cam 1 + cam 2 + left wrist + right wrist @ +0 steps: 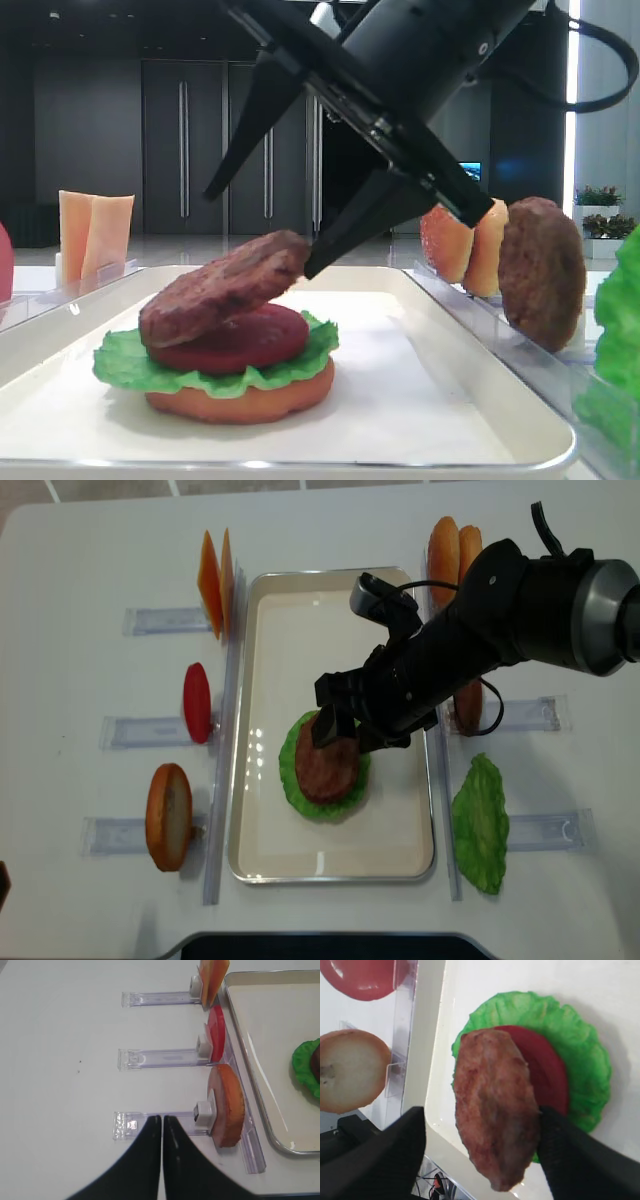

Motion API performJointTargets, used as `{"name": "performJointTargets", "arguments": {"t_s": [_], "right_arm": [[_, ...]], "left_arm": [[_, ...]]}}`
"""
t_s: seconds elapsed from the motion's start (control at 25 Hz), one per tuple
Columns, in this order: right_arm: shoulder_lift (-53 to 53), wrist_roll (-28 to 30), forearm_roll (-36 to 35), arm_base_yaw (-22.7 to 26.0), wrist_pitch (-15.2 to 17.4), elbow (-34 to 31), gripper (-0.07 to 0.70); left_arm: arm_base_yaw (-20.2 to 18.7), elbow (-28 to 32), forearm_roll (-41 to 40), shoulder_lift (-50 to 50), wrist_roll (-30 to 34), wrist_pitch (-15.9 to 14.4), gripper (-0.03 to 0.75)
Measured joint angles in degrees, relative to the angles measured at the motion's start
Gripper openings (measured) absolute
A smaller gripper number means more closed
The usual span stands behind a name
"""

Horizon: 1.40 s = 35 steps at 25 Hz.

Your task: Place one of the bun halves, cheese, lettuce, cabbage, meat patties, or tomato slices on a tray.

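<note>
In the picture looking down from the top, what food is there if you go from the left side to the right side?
Bun half → tomato slice → cheese → meat patty on the tray → lettuce leaf.

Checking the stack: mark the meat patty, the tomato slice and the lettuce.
meat patty (225, 285), low exterior view, its top face.
tomato slice (250, 345), same view, exposed front edge.
lettuce (580, 1055), right wrist view, ruffled outer rim.

I'm working in what looks like a lab or demo hall in an office building. A white table carries clear racks of toy burger parts beside a tray. Behind it I see tall dark doors, potted plants and a glowing screen.
</note>
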<state>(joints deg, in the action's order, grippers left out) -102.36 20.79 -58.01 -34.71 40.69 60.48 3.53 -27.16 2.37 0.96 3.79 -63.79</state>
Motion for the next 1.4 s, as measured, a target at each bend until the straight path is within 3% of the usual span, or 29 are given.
{"name": "performJointTargets", "arguments": {"t_s": [0.48, 0.92, 1.04, 1.24, 1.4], "right_arm": [[5.6, -11.2, 14.7, 0.0, 0.2, 2.9, 0.482], [9.2, -21.4, 28.8, 0.1, 3.9, 7.6, 0.482], [10.3, -21.5, 31.0, 1.1, 6.8, 9.1, 0.482], [10.8, -21.5, 37.6, 4.4, 16.5, 12.8, 0.482], [10.8, -21.4, 39.3, 8.5, 21.3, 13.7, 0.472]], "left_arm": [[0.0, 0.0, 0.0, 0.0, 0.0, 0.0, 0.000], [0.0, 0.0, 0.0, 0.0, 0.0, 0.0, 0.000], [0.0, 0.0, 0.0, 0.0, 0.0, 0.0, 0.000], [0.0, 0.0, 0.1, 0.0, 0.0, 0.0, 0.000], [0.0, 0.0, 0.2, 0.0, 0.0, 0.0, 0.000]]}}
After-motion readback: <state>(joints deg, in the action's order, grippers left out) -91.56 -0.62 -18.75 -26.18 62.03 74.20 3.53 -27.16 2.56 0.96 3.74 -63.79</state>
